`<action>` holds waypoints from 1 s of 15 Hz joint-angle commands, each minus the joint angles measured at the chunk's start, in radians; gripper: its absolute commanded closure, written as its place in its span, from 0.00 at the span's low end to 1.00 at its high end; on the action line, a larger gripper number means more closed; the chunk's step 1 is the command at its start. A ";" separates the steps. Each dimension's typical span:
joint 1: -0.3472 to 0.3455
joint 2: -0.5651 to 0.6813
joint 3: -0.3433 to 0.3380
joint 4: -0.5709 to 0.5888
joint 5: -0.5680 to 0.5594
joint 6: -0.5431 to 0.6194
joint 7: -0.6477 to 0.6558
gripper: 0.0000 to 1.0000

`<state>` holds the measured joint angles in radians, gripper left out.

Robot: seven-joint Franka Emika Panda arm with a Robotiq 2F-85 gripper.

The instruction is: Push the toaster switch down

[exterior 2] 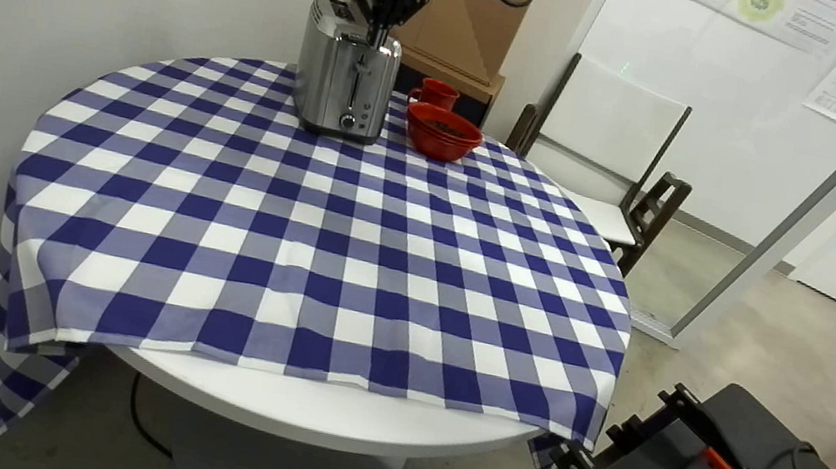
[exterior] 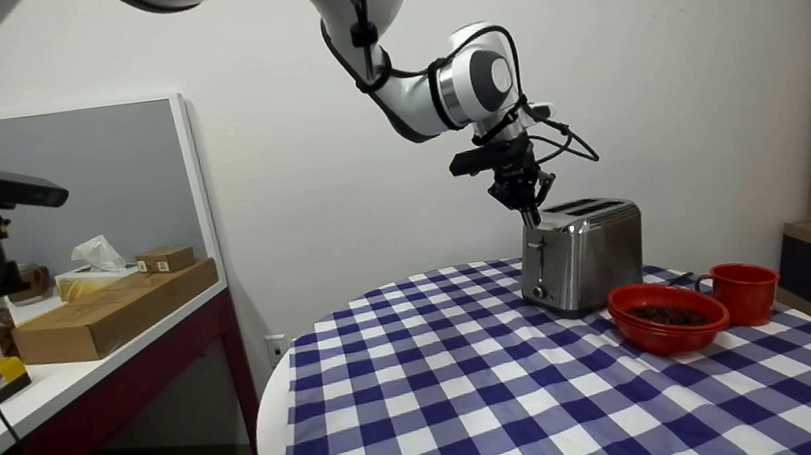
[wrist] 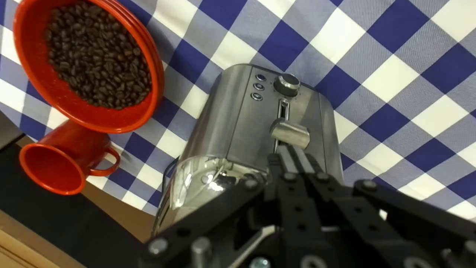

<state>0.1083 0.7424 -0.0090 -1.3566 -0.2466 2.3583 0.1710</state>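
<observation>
The silver toaster (exterior: 609, 255) stands upright on the checked tablecloth; it also shows in an exterior view (exterior 2: 316, 72) and the wrist view (wrist: 243, 119). Its metal switch lever (wrist: 290, 133) sits on a vertical slot in the front face, high up in an exterior view (exterior 2: 362, 65). My gripper (wrist: 292, 150) is shut and empty, its two fingertips together. It points down just above the lever, in front of the toaster's top front edge, in both exterior views (exterior: 530, 218) (exterior 2: 378, 38). I cannot tell whether the fingertips touch the lever. They hide part of the slot above it.
Stacked red bowls (wrist: 158, 80) with coffee beans (wrist: 98, 56) stand close beside the toaster. A red mug (wrist: 78, 145) stands by the bowls. A round knob (wrist: 287, 85) and small buttons (wrist: 259, 86) are low on the toaster's front. A wall is behind the table.
</observation>
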 commanded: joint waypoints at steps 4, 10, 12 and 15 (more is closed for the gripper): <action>0.039 0.131 -0.036 0.162 0.013 -0.007 0.009 1.00; 0.052 0.249 -0.051 0.276 0.014 -0.032 0.004 1.00; 0.051 0.289 -0.052 0.310 0.018 -0.048 0.000 1.00; 0.042 0.346 -0.049 0.361 0.029 -0.077 -0.007 1.00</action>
<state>0.1486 0.9864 -0.0378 -1.1118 -0.2433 2.3124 0.1713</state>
